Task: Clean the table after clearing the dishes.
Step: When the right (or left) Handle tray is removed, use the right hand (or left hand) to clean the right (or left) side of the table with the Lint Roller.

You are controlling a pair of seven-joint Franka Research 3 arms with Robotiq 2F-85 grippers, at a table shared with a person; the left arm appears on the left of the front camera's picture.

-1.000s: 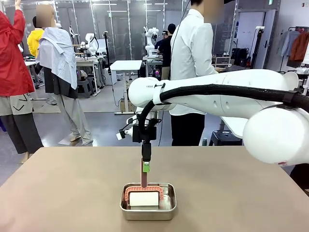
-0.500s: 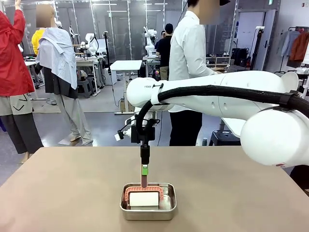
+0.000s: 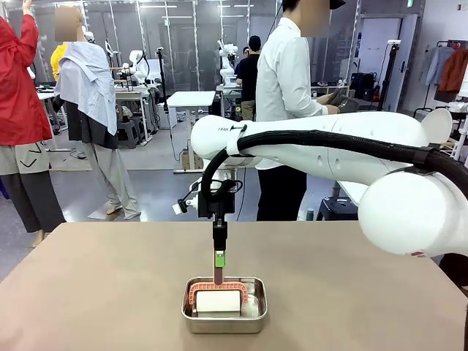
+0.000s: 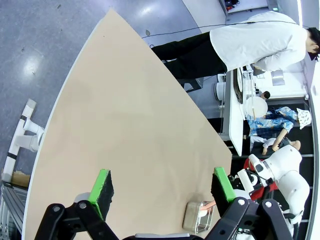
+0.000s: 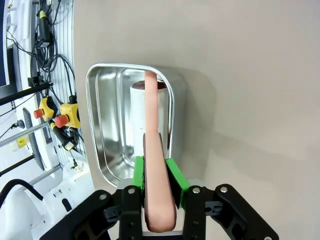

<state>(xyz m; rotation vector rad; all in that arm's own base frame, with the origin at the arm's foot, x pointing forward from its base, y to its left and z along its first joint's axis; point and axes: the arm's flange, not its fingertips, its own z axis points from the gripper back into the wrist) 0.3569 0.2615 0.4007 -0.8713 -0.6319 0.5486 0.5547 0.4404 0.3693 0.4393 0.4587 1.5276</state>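
Front view: my right gripper [image 3: 219,257] points down at a tilt, clenched on the pink handle [image 3: 218,276] of a white roller [image 3: 218,301] that rests in a steel pan [image 3: 254,322] near the front of the table [image 3: 88,292]. My left gripper [image 4: 162,186] hovers released above the bare tabletop. A person in a white shirt [image 3: 285,80] stands beyond the far edge.

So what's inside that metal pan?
A white roller with a pink frame sits in the pan; its pink handle rises into the right gripper. Whatever lies beneath the roller is hidden.
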